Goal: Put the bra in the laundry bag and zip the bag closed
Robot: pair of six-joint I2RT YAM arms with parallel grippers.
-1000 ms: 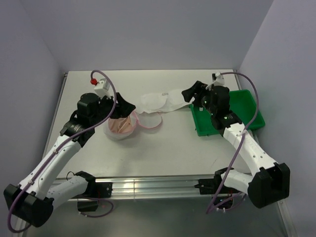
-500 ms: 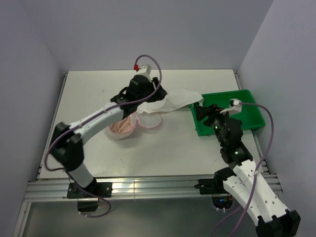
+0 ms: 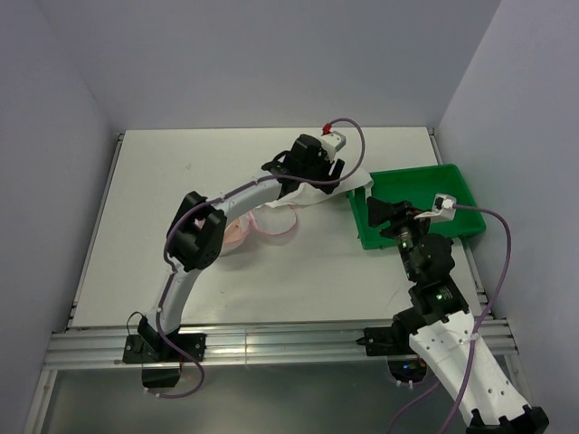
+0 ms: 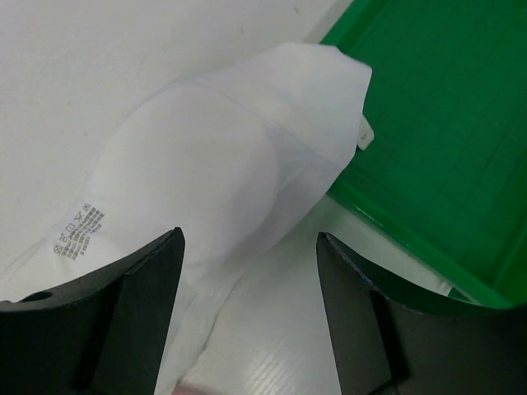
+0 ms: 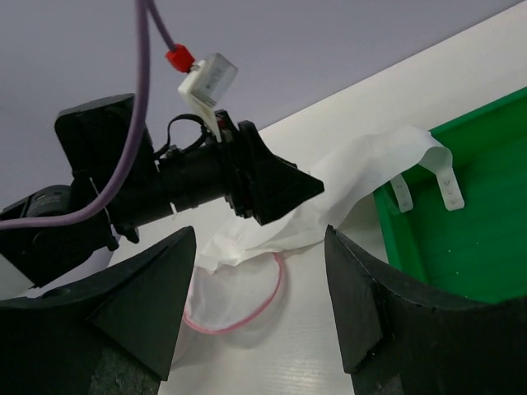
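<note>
Left gripper (image 4: 247, 243) swung right off bag (image 3: 237, 232); right gripper (image 5: 262, 239) pulled back near. Bag, left: unzipped, awaiting load. Left gripper fingers apart, straddling bra (image 4: 206, 173) cup, lining up grab, I judge. Bra white, rounded, label showing, right end draped over tray (image 3: 425, 185) rim. Right gripper apart, empty, giving room.

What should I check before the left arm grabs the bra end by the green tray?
1. Left gripper open over the bra cup: ok.
2. Right gripper open, holding nothing: ok.
3. Bra end off the green tray: not ok, it drapes over the tray's corner.
4. Bra inside the laundry bag: not ok, the cup in view lies on the table.
5. Bag mouth open wide enough: cannot tell from these views.
</note>
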